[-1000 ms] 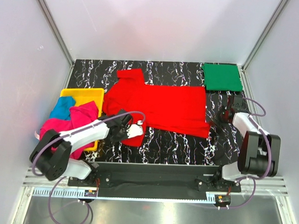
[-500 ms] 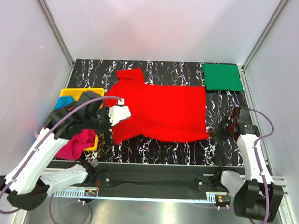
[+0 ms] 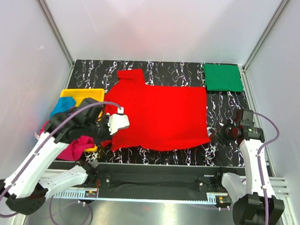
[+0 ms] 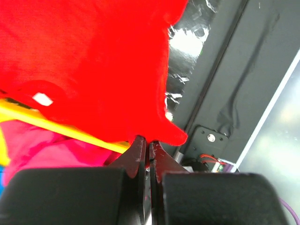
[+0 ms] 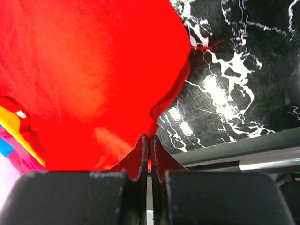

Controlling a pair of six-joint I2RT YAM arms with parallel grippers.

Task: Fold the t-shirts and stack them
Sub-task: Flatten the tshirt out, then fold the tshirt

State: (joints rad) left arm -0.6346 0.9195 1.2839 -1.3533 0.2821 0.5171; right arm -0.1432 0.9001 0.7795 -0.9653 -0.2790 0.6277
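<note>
Red shirt (image 3: 159, 115) dragged nearer; tray (image 3: 81, 93) by L gripper (image 4: 149, 144).

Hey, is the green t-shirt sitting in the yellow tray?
No, the green t-shirt lies folded flat at the far right, well apart from the yellow tray on the left.

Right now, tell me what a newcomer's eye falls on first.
The bright red cloth t-shirt spread across the middle of the black marbled table, with the left gripper and right gripper each pinching its near edge. Next, the folded dark green cloth t-shirt in the far right corner and the yellow rectangular plastic tray at the left.
</note>
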